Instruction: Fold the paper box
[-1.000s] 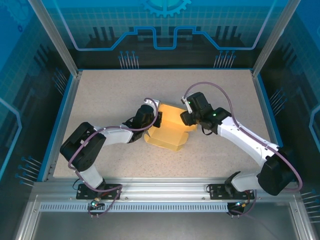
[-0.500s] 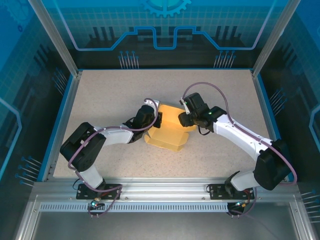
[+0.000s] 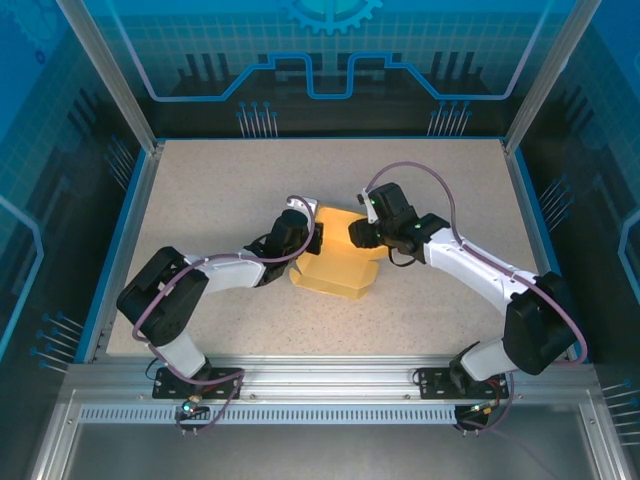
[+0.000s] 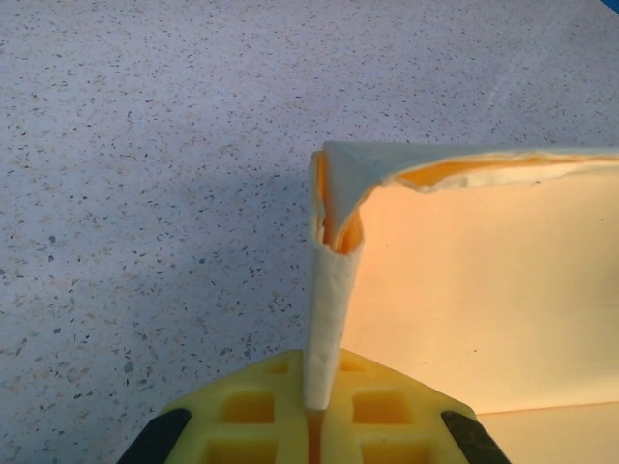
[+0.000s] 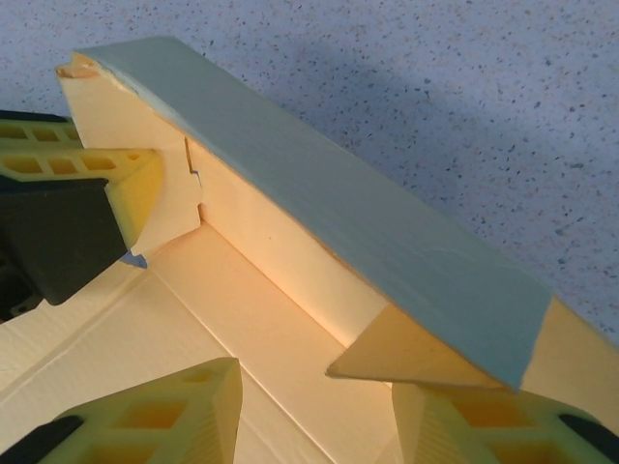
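The paper box [image 3: 335,268], a pale yellow card piece partly folded up, lies at the middle of the table. My left gripper [image 3: 314,238] is shut on its upright left wall; in the left wrist view that thin wall [image 4: 327,290] stands pinched between the yellow pads of the gripper [image 4: 324,387]. My right gripper [image 3: 356,233] hovers over the box's far right corner, open. In the right wrist view its fingers [image 5: 184,411] straddle the box floor [image 5: 280,329], below the folded-over back wall [image 5: 319,222] and a triangular flap [image 5: 416,362]. The left gripper's finger [image 5: 126,184] shows at the left.
The speckled table [image 3: 220,190] has a blue rim [image 3: 128,230] on its sides. Metal frame posts [image 3: 110,75] rise at the back corners and a rail [image 3: 330,375] runs along the front. Bare tabletop lies on all sides of the box.
My right gripper has slid left, further over the box, and its jaws have narrowed a little. The left gripper has kept its grip and place.
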`<state>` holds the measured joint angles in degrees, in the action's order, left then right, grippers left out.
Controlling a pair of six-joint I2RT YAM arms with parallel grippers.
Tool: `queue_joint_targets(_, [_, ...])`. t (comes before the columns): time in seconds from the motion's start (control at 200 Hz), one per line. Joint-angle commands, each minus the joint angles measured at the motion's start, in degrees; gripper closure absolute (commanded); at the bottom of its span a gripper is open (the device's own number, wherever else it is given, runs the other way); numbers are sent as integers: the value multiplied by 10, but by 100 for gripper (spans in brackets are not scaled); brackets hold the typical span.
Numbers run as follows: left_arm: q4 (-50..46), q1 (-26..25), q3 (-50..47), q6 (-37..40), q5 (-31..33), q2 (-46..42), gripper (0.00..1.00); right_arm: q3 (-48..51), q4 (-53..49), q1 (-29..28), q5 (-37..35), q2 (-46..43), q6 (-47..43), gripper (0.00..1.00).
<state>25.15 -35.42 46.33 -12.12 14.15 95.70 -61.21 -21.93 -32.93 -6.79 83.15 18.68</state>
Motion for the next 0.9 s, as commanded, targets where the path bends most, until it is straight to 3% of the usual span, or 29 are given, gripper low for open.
queue_joint_targets(0.0, [5,-5,1,-7,5,-21,100,1,11,4,14,-11,6,55])
queue_joint_targets(0.355, [0,-4,5,-6,22,-21,100,59,-62,-21,-67,-60,24,47])
queue_joint_targets(0.895, [-5,-5,6,-1,22,-29,100,122,-39,13,-29,-70,56,43])
